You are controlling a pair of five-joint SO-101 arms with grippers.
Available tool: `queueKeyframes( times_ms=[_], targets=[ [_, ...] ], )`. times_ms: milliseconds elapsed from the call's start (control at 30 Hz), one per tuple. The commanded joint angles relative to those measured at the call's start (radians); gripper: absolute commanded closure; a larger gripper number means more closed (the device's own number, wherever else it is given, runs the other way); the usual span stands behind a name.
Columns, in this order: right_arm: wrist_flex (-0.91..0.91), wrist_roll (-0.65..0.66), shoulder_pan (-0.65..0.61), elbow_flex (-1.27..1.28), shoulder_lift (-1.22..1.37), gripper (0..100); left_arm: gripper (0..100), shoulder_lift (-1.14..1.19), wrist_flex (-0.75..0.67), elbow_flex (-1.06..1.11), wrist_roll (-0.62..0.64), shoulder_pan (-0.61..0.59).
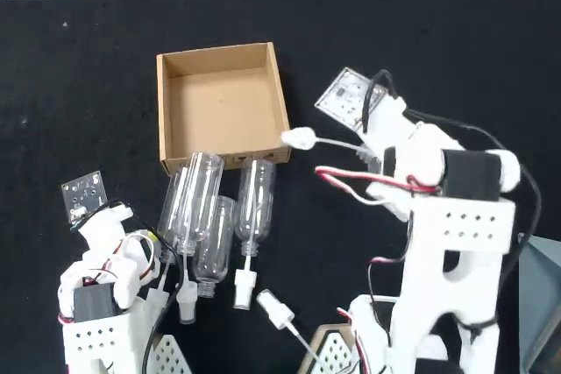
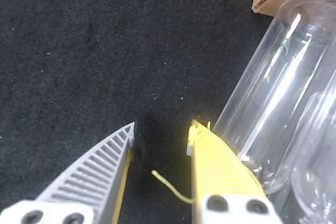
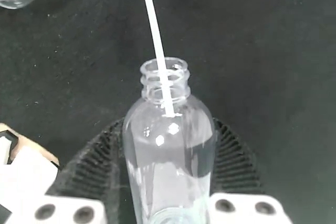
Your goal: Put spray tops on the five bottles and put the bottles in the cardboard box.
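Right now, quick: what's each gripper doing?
Left gripper: open, empty, beside the lying bottles.
Right gripper: shut on a clear bottle, with the tube of a spray top in its neck.

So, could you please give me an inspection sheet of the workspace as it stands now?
Surface: black table.
Job's things: cardboard box empty; four bottles lying before it; spray tops' tubes in the necks of three; one loose spray top near them.
Clutter: nothing seen.
Grippers: left pincer open beside the bottles; right pincer shut on a fifth bottle, a spray top's tube in its neck.
Cables: red wires on the right arm.
Surroundings: grey object at the table's edge.
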Motion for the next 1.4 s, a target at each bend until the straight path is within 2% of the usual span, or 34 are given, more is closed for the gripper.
queueKeyframes(
  times_ms=[0,233,433,733,933,1367],
  targets=[
    [0.026,-0.017,-0.051,0.088,-0.067,88.6,85,-0.008,0.006,0.022,-0.009,0.005],
    [-0.005,-0.021,-0.147,0.32,-0.091,88.6,85,-0.008,0.006,0.022,-0.009,0.005],
    [-0.109,-0.14,-0.186,0.424,-0.114,88.6,85,-0.008,0.006,0.022,-0.009,0.005],
    [-0.104,-0.348,-0.299,0.318,-0.219,88.6,85,-0.008,0.006,0.022,-0.009,0.005],
    [-0.092,-0.436,-0.334,0.268,-0.295,88.6,85,-0.008,0.006,0.022,-0.009,0.005],
    [-0.101,-0.453,-0.328,0.257,-0.524,88.6,85,-0.008,0.006,0.022,-0.009,0.005]
  ],
)
